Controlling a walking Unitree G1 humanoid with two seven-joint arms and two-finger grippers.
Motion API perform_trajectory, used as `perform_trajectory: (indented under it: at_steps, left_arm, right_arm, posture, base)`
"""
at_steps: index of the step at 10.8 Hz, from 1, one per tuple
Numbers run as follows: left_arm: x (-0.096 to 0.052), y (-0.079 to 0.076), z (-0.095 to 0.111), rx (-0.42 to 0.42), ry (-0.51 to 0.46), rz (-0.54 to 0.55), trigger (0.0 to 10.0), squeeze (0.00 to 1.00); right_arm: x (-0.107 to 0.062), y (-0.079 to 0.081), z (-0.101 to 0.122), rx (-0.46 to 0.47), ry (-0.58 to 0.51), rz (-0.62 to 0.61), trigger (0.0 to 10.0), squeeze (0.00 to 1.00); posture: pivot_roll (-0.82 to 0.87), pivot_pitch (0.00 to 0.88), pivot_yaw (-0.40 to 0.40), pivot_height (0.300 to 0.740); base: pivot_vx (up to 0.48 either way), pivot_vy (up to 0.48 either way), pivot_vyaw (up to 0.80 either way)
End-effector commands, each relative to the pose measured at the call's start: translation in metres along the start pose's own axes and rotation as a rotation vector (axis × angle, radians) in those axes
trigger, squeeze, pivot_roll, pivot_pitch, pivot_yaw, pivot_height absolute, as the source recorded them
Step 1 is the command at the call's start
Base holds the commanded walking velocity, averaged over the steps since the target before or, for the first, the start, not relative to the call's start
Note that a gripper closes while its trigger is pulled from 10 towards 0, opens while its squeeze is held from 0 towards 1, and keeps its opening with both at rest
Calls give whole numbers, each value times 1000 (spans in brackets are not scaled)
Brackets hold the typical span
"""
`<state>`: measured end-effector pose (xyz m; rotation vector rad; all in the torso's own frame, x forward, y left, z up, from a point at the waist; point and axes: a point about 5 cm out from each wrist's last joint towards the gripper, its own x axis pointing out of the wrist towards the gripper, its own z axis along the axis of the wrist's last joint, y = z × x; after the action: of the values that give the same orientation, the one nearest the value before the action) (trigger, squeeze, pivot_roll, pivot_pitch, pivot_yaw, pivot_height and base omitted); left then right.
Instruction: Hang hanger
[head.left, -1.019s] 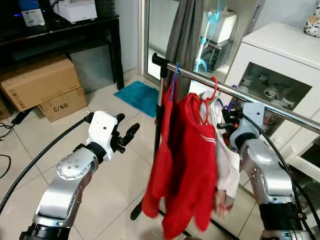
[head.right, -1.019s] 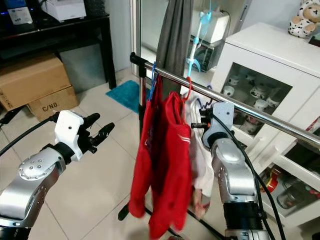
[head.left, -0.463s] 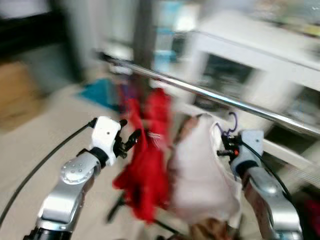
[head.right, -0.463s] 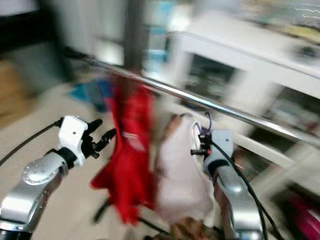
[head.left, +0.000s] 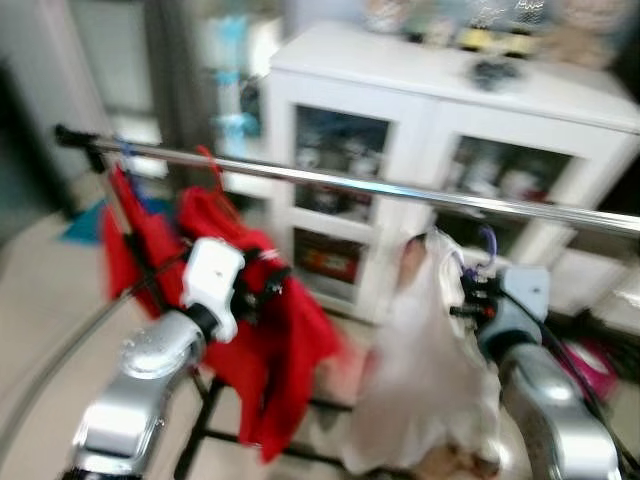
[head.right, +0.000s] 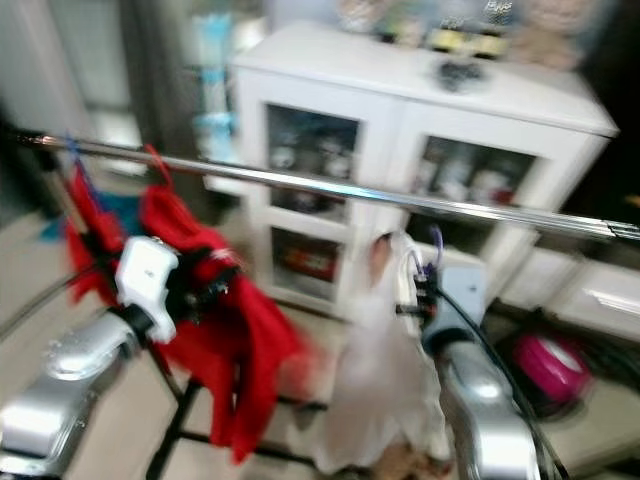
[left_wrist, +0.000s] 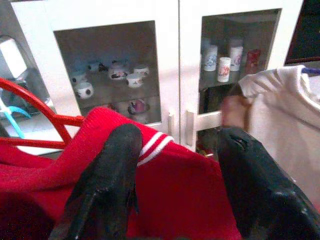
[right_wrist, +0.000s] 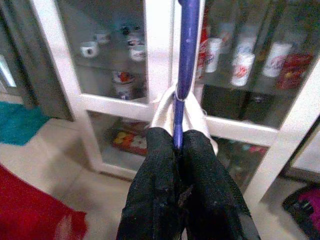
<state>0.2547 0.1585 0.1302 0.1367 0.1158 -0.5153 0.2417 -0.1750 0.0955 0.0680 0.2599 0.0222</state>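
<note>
A silver rail (head.left: 350, 182) runs across the blurred head views. Red clothes (head.left: 270, 340) hang from a red hanger (left_wrist: 45, 107) near its left end. My right gripper (right_wrist: 179, 142) is shut on the stem of a purple hanger (right_wrist: 186, 60) that carries a white garment (head.left: 420, 380). The hanger's hook (head.left: 487, 240) sits just below the rail, right of the red clothes; whether it touches the rail I cannot tell. My left gripper (left_wrist: 175, 150) is open, its fingers on either side of the red cloth's shoulder (left_wrist: 175, 200).
A white glass-door cabinet (head.left: 440, 130) with cups inside stands close behind the rail. The rack's black foot (head.left: 200, 440) rests on the tiled floor. A pink object (head.left: 590, 365) lies low at the right.
The camera has swung right, so the cabinet now faces me. The white garment on its purple hanger, earlier pressed against the red clothes, now hangs apart from them to the right.
</note>
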Motion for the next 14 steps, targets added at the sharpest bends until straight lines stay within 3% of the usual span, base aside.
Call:
perform_trajectory:
  at_steps: [1,2,6,9,10,12,13,14]
  left_arm:
    - [-1,-1,-5,-36,27,13,10000,0]
    - [-1,0,-7,-45,36,17,10000,0]
    - [-12,-12,6,5,-21,-225,10000,0]
    - [-13,-16,9,-12,-39,-294,10000,0]
    - [-12,-16,10,-9,-41,-303,10000,0]
    - [-11,-18,14,-6,-55,-354,10000,0]
    - [-10,-23,16,-6,-50,-431,10000,0]
    - [-10,-24,16,0,-46,-448,10000,0]
  right_arm:
    - [-1,-2,14,-12,-58,5,10000,0]
    - [-1,-2,16,-8,-71,8,10000,0]
    - [-10,-9,40,-14,-274,-60,10000,0]
    - [-16,-10,50,-8,-389,-57,10000,0]
    - [-10,-10,53,7,-369,-54,10000,0]
    - [10,-14,50,-38,-217,-74,10000,0]
    - [27,-12,54,-83,-168,-37,10000,0]
    - [33,-13,56,-100,-141,-37,10000,0]
  posture:
    - [-55,0,-62,740]
    - [-54,0,-62,740]
    - [-58,0,-57,740]
    - [-57,0,-54,740]
    - [-56,0,-52,740]
    - [-56,0,-52,740]
    - [-50,0,-53,740]
    - [-50,0,-53,740]
  base:
    - [0,0,0]
    - [0,0,0]
    - [0,0,0]
    - [0,0,0]
    - [0,0,0]
    - [0,0,0]
    - [0,0,0]
    - [0,0,0]
